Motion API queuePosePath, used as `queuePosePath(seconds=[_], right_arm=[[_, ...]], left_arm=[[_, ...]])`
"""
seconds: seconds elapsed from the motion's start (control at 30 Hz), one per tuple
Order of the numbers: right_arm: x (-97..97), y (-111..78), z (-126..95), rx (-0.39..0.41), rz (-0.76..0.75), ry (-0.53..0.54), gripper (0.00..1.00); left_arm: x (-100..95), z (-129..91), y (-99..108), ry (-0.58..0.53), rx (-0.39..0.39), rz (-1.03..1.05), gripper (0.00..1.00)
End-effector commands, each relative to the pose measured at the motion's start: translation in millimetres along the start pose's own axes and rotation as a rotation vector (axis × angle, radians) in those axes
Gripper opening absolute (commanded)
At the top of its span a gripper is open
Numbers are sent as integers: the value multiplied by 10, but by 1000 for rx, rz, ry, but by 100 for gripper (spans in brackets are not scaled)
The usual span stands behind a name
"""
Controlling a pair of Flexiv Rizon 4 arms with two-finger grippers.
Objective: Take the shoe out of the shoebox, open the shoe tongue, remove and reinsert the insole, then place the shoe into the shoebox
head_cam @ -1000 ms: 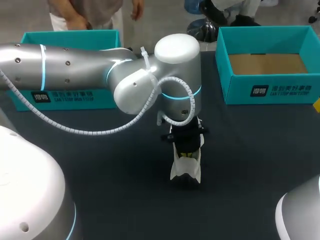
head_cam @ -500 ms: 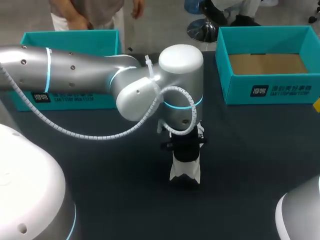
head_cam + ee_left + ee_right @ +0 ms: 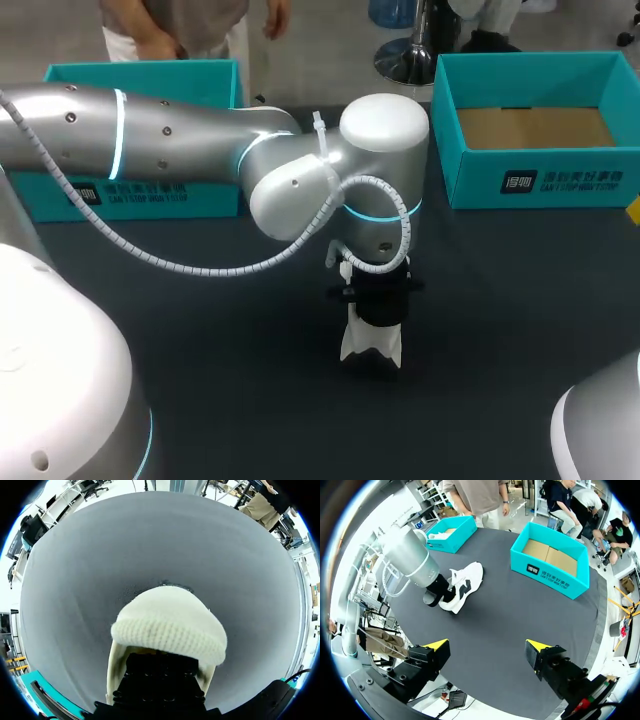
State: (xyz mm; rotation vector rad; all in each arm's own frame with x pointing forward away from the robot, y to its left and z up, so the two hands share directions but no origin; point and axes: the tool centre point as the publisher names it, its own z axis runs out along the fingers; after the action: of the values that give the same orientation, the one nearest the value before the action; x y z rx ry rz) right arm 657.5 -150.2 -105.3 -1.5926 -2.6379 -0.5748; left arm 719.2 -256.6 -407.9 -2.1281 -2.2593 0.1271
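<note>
Table (image 3: 230, 400): dark cloth top that carries everything below.
Left arm (image 3: 170, 150): comes in from 9 o'clock in the head view and crosses past the middle, with its wrist turned straight down over the shoe.
Right arm (image 3: 600, 435): only its casing shows, at 4 o'clock in the head view, well apart from the shoe.
Open shoebox (image 3: 540, 182): teal, at 2 o'clock from the table's middle. It is empty, and its bare cardboard floor shows.
Second shoebox (image 3: 150, 75): teal, at 10 o'clock, partly behind the left arm.
Shoe (image 3: 372, 345): white with black patches, out of the box and on the table, just off the middle toward 5 o'clock. The open shoebox lies at about 1 o'clock from it.
Left gripper (image 3: 377, 312): down on the shoe from above. In its own wrist view the black body covers the shoe's opening and a rounded white knit part lies just ahead. Whether it is clamped on anything, I cannot tell.
Right gripper (image 3: 487, 647): spread wide and holding nothing, high over the table, with the shoe well ahead of it.
Step in hand: judged to be the work at the shoe's mouth, either the tongue or the insole. No insole shows.
Next move: likely a careful lift or pull at the opening. The shoe stands unbraced, so it may tip or drag, and the right arm would need to come in from 4 o'clock to steady it.
</note>
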Motion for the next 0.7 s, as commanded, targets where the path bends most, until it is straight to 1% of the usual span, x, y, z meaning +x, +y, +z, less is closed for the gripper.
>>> queuePosePath(seconds=[0.03, 0.13, 0.33, 0.6, 0.7], right_arm=[[-13, 27, 2, 6, 1, 2, 100], [-13, 27, 2, 6, 1, 2, 100], [-13, 27, 2, 6, 1, 2, 100], [-13, 27, 2, 6, 1, 2, 100], [-13, 27, 2, 6, 1, 2, 100]], left_arm=[[37, -17, -13, -18, -28, 7, 0], [45, -102, 2, -28, -44, 11, 0], [39, -282, 93, -55, -89, 13, 0], [-27, -454, 247, -67, -182, 20, 0], [-57, -508, 300, -74, -205, 15, 0]])
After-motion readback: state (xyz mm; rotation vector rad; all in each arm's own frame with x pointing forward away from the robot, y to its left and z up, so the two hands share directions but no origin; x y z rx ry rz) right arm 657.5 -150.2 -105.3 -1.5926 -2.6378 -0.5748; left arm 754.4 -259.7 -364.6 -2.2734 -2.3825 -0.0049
